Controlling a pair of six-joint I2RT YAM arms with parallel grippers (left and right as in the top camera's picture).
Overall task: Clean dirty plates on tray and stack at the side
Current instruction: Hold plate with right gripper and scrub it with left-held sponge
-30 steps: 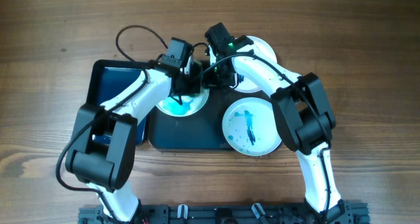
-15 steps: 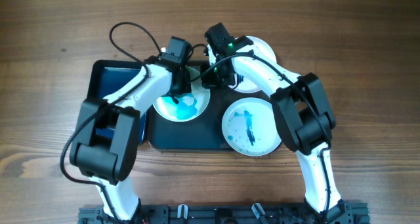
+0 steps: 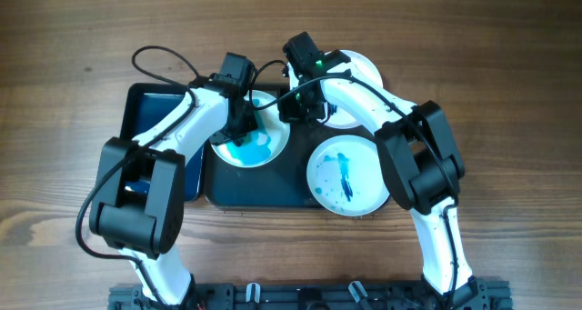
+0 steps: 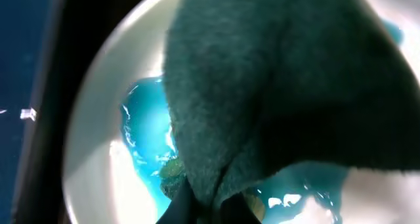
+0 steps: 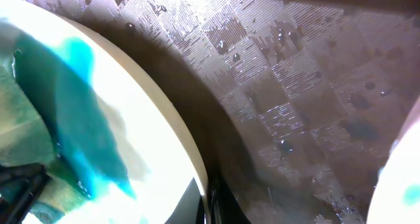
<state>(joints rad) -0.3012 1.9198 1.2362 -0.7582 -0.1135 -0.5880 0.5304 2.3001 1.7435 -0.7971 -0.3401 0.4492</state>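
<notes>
Sponge point(image 4: 282, 86), dark green, is clamped in the left claw point(image 3: 241, 121) and pressed flat onto the plate point(image 3: 264, 151) at the back left of the big dark tray point(image 3: 264, 190), with wet blue paint point(image 4: 147, 129) pooled around it. The right claw point(image 3: 296, 108) sits right at that plate's right rim, but honestly can't tell if it's pinching it or not. A second plate point(image 3: 348, 175) with teal streaks hangs over the tray's right edge, and a third plate point(image 3: 356, 74) is behind the right arm. The smaller tray point(image 3: 150, 110) sits on the bench point(image 3: 455, 37) to the left.
</notes>
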